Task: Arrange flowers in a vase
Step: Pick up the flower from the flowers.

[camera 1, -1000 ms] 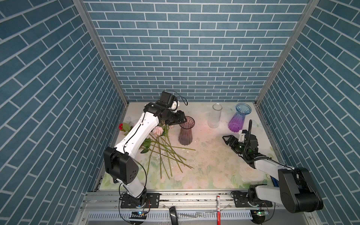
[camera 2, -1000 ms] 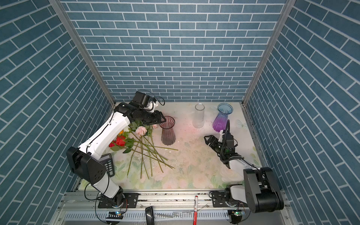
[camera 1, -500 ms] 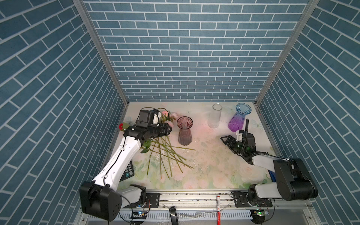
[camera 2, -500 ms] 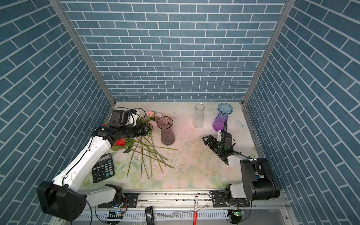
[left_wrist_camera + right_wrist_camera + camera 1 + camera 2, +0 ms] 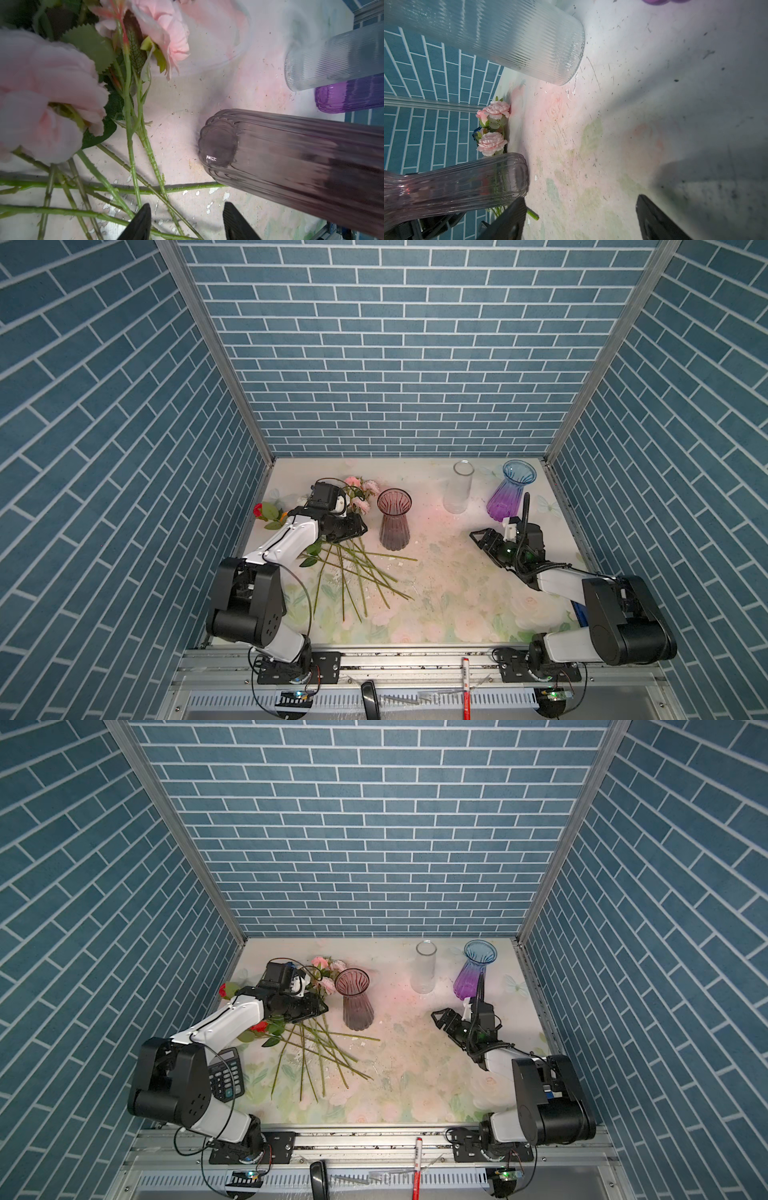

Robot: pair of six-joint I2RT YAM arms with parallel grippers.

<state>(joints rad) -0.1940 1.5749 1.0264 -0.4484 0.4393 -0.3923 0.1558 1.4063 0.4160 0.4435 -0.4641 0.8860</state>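
Flowers: the flowers (image 5: 357, 572) lay in a loose pile on the left part of the table (image 5: 449, 593), outside the vases. Their green stems crossed one another and fanned toward the front and centre.
Blooms: pink ruffled heads (image 5: 41, 93) sat at the back of the pile, beside the mauve vase. A red rose (image 5: 257, 510) lay near the left wall.
Left gripper: the left gripper (image 5: 360, 528) hung low over the upper ends of the stems, just beside the mauve vase and pointing toward it.
Left fingers: in the left wrist view the two dark fingertips (image 5: 143, 222) stood apart. Bare table and crossing stems showed in the gap, and nothing was pinched.
Right gripper: the right gripper (image 5: 478, 537) hovered over bare table, well apart from the flowers and in front of the blue-and-purple vase.
Right fingers: the right fingertips (image 5: 512, 220) were spread wide and held nothing.
Mauve vase: the ribbed mauve vase (image 5: 394, 526) stood upright just right of the pile, and one stem reached its foot.
Clear vase: the ribbed clear cylinder (image 5: 459, 489) stood upright toward the back, right of centre.
Blue-and-purple vase: this flared vase (image 5: 509, 493) stood upright just right of the clear one.
Calculator: a dark calculator (image 5: 224, 1073) lay at the front left, partly hidden by the left arm.
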